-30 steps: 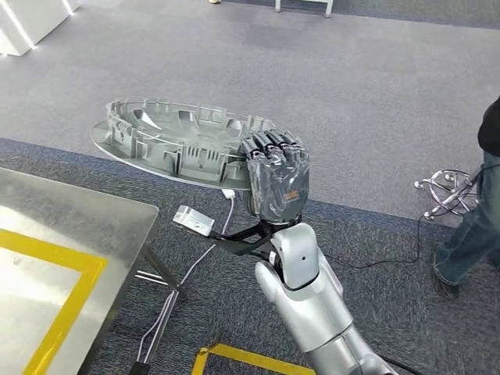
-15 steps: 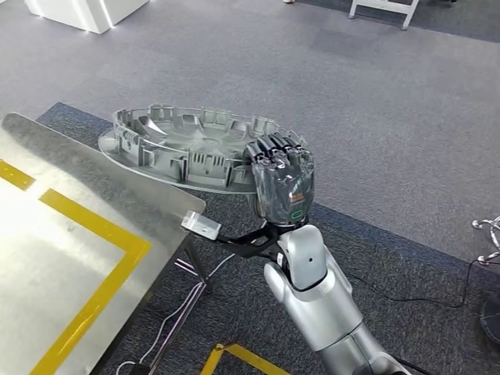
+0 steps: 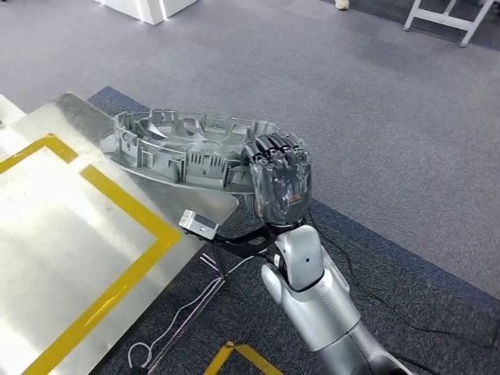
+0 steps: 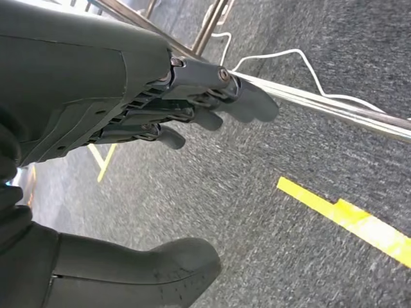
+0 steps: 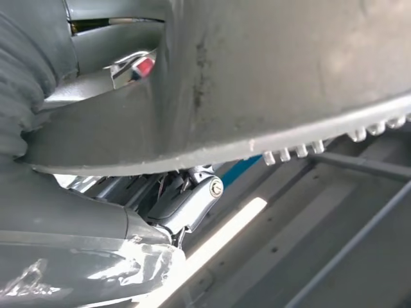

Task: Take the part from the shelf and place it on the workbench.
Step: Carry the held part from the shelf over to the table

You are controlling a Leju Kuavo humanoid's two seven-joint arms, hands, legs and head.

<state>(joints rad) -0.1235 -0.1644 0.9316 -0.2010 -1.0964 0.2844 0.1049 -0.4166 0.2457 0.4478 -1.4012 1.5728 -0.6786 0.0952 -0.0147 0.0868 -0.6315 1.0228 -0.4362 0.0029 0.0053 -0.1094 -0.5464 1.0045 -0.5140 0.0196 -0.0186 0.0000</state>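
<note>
The part [image 3: 183,148] is a flat grey oval casting with ribbed walls, held level in the air. My right hand [image 3: 280,181] grips its near right rim, fingers curled over the edge. The part's far end hangs over the corner of the steel workbench [image 3: 53,234], which carries a yellow tape rectangle [image 3: 126,207]. In the right wrist view the part's grey underside [image 5: 271,77] lies across my right hand [image 5: 72,244]. The left wrist view has my left hand [image 4: 160,109] hanging over the carpet, fingers straight and apart, holding nothing.
Grey carpet runs all around, with a darker mat below the bench. White cables [image 3: 176,320] and the bench's metal legs [image 3: 218,269] lie under the bench corner. Yellow floor tape [image 3: 236,358] sits near my feet. White furniture [image 3: 148,8] stands far back.
The camera has turned, so the workbench has come further into the picture and now lies under the part's far end. My right hand still holds the part the same way.
</note>
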